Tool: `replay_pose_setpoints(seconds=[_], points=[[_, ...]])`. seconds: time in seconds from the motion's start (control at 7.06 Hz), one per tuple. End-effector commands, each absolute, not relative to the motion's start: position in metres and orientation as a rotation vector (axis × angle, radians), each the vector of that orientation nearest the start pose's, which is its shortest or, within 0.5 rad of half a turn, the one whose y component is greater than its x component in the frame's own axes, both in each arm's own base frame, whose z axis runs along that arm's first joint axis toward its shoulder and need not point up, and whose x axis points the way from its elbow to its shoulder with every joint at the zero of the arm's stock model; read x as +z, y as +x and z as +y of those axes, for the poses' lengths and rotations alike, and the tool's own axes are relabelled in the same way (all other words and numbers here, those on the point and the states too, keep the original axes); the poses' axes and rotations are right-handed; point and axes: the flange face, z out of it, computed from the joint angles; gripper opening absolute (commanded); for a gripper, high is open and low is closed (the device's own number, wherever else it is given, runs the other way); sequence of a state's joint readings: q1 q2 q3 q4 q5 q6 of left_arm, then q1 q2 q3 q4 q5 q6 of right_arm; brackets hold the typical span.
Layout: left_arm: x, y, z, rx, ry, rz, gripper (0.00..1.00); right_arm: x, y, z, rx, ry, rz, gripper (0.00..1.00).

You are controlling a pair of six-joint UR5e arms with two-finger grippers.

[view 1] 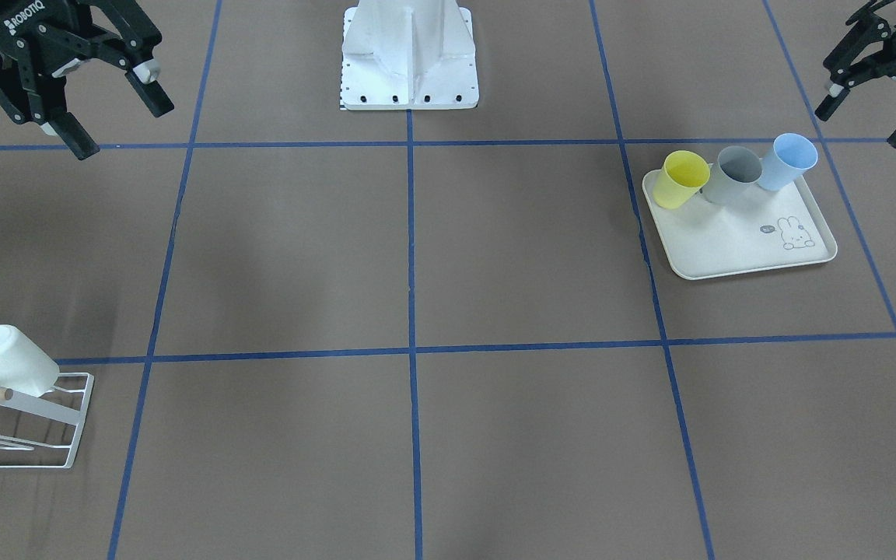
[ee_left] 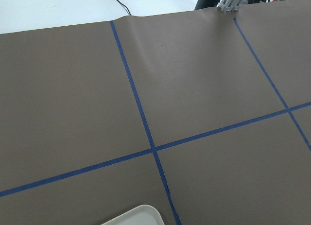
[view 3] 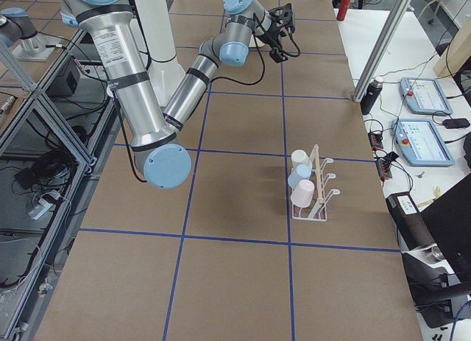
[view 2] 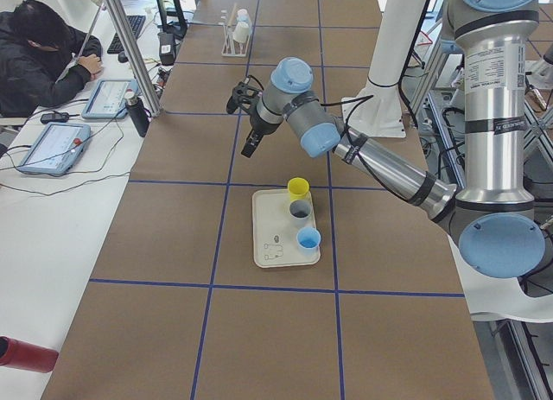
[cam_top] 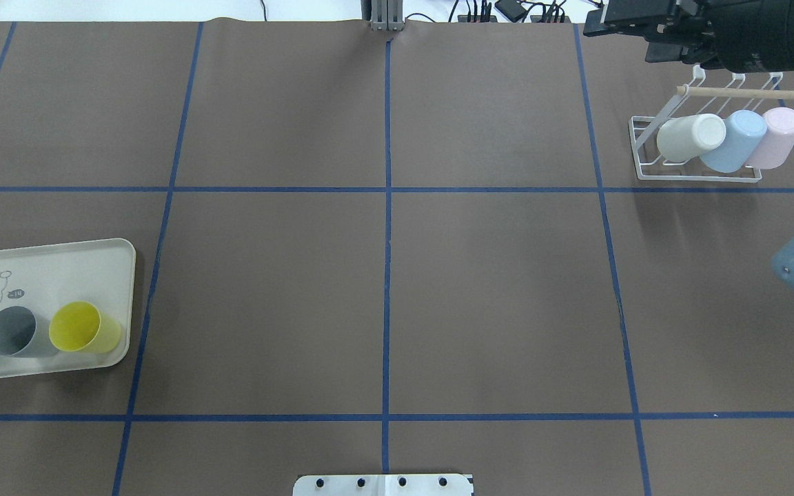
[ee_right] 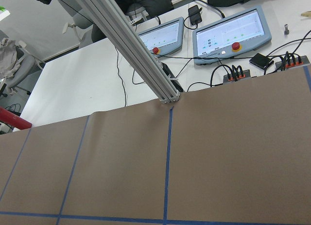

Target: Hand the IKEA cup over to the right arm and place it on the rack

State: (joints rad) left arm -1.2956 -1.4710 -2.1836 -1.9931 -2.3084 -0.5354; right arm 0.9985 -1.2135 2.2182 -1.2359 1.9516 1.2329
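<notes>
Your front camera catches the right gripper (view 1: 121, 124) and left gripper (view 1: 862, 128) spread wide, empty; overhead shows three racked cups (cam_top: 735, 141) on the rack (cam_top: 748, 92), cropped out front; three tray cups (cam_top: 14, 332) stand on the tray (cam_top: 59, 269); brown, blue-taped table (cam_top: 493, 296); a person (view 2: 39, 59) sits at the desk (view 2: 52, 236).

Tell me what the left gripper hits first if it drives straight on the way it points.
Probably bare brown table, near the blue tape cross. The left gripper tilts down and forward; its wrist view catches only the tray corner at the bottom edge, though depth is unclear.
</notes>
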Motion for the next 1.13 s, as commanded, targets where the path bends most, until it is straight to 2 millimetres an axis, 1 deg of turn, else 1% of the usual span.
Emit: replay_pose_setpoints(seconds=[0.0, 0.14, 0.28, 0.57, 0.71, 0.85, 0.99], points=[[0.366, 0.041, -0.422, 0.128, 0.535, 0.936, 1.00, 0.146, -0.183, -0.452, 0.292, 0.564, -1.246, 1.00], [0.377, 0.039, -0.416, 0.146, 0.507, 0.912, 1.00, 0.154, -0.205, -0.457, 0.275, 0.530, -1.240, 1.00], [0.391, 0.034, -0.402, 0.163, 0.476, 0.891, 1.00, 0.154, -0.220, -0.454, 0.263, 0.503, -1.247, 1.00], [0.430, 0.032, -0.387, 0.162, 0.401, 0.863, 1.00, 0.160, -0.258, -0.449, 0.223, 0.438, -1.248, 1.00], [0.458, 0.033, -0.384, 0.171, 0.356, 0.837, 1.00, 0.152, -0.275, -0.451, 0.219, 0.414, -1.262, 1.00], [0.492, 0.034, -0.384, 0.222, 0.327, 0.806, 1.00, 0.146, -0.293, -0.449, 0.281, 0.345, -1.290, 1.00], [0.518, 0.032, -0.384, 0.262, 0.313, 0.761, 1.00, 0.136, -0.310, -0.451, 0.288, 0.320, -1.303, 1.00]])
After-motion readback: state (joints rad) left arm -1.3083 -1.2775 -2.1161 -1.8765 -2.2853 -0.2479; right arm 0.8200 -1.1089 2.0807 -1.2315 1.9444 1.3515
